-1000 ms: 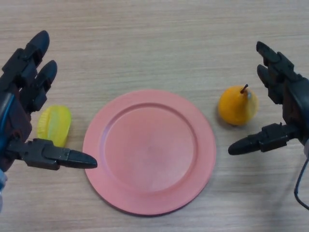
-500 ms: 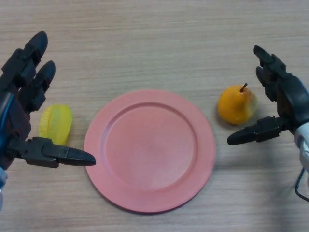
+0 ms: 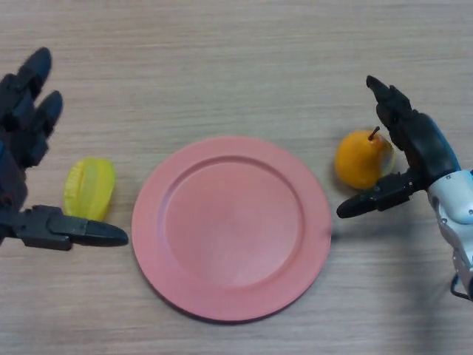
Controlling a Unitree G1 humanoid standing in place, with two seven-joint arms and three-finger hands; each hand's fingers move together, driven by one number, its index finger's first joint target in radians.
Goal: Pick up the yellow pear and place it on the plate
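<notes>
Head view: the pear (image 3: 361,158) is seen upright on the counter (image 3: 236,66), stem up, just to the right of the plate (image 3: 231,226) and apart from its rim. The right hand (image 3: 414,151) is spread wide around the pear's right side, with the fingers (image 3: 392,111) reaching past its far side and the thumb (image 3: 369,201) lying low at its near side; whether any of them touches the fruit cannot be told. Nothing is gripped yet. The left hand (image 3: 26,174) is held open and idle at the left edge, beside a yellow-green fruit (image 3: 89,187) that plays no part in the task. The chief risk is judged to lie in the closing: the pear is rounded and smooth-looking, so if the thumb arrives first or the fingers close off-centre, the fruit is likely to be nudged or rolled toward the plate rather than captured. A grip taken too high, near the narrow top, could let it be squeezed out downward once lifted. During the carry, the plate's raised rim could be clipped if the lift is kept low. Once released, the pear could roll on the plate's flat surface.
</notes>
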